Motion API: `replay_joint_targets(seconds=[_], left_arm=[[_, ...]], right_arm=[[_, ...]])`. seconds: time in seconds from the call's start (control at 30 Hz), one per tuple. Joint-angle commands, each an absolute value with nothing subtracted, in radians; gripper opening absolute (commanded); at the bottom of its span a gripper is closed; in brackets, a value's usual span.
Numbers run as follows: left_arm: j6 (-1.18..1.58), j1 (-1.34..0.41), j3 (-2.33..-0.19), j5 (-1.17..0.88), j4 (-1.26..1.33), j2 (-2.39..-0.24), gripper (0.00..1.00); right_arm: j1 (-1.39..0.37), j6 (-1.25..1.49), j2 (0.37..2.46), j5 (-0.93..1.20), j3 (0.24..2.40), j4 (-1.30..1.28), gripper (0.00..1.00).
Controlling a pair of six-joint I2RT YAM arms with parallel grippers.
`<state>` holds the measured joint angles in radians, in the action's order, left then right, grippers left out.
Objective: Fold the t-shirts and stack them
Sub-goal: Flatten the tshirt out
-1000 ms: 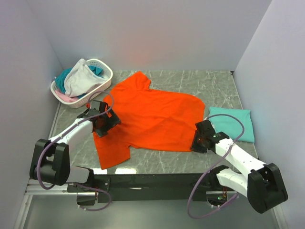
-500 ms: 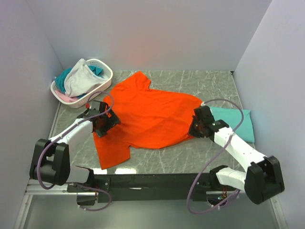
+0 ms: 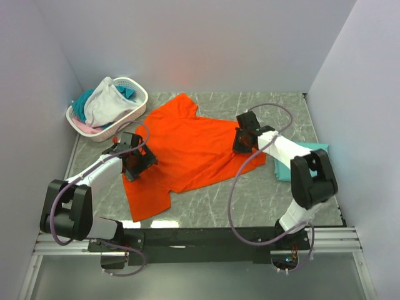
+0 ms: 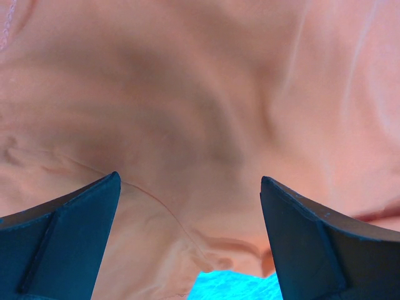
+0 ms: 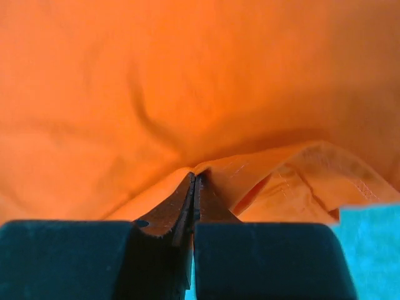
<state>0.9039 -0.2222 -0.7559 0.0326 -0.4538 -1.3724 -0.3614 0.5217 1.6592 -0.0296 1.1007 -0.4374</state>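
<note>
Top external view shows that the right gripper (image 3: 244,142) has moved away from the near right part of the table (image 3: 269,106), toward the back and the middle. It takes the lower right corner of the orange t-shirt (image 3: 187,150) with it, so this corner now lies doubled over the body of the shirt. I judge this as the first fold being in progress, not yet laid flat.

On the right wrist view the fingers (image 5: 187,203) are clenched together and pinch the hem of the orange cloth. The right arm reaches far forward, over the folded teal t-shirt (image 3: 282,169) at the right edge.

The left gripper (image 3: 136,164) hovers low over the left side of the shirt, jaws wide apart and holding nothing. More garments wait in the basket (image 3: 140,94).
</note>
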Motion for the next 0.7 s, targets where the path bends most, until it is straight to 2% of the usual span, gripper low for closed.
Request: replay_joint_targets(seconds=[0.0,0.03,0.1,0.13,0.2,0.23,0.33,0.53,0.67], left_arm=[[0.908,-0.227,-0.781,0.061,-0.477,-1.364,0.99],[0.908,-0.226,-0.776,0.061,-0.477,-1.362,1.00],[0.911,-0.227,-0.776,0.064,-0.485,-1.359,0.99],[0.911,-0.226,-0.776,0.067,-0.488,-1.356,0.99],[0.914,-0.225,-0.773,0.072,-0.498,-1.345,1.00],[0.917,-0.225,-0.770,0.077,-0.502,-1.342,0.99],[0.923,-0.227,-0.761,0.083,-0.514,-1.321,0.99],[0.931,-0.225,-0.756,0.101,-0.522,-1.319,0.99],[0.922,-0.224,-0.775,0.103,-0.517,-1.354,0.99]], right_arm=[[-0.345,0.488,1.744,-0.048,1.216,-0.406,0.00],[-0.342,0.488,1.778,-0.038,1.238,-0.411,0.00],[-0.341,0.488,1.798,-0.014,1.273,-0.417,0.07],[-0.341,0.485,1.798,-0.005,1.275,-0.411,0.21],[-0.341,0.466,1.786,-0.003,1.263,-0.410,0.29],[-0.342,0.457,1.760,-0.003,1.253,-0.411,0.39],[-0.321,0.417,1.683,0.029,1.189,-0.408,0.50],[-0.164,0.267,1.583,0.280,1.062,-0.377,0.52],[-0.138,0.183,1.627,0.304,1.077,-0.420,0.53]])
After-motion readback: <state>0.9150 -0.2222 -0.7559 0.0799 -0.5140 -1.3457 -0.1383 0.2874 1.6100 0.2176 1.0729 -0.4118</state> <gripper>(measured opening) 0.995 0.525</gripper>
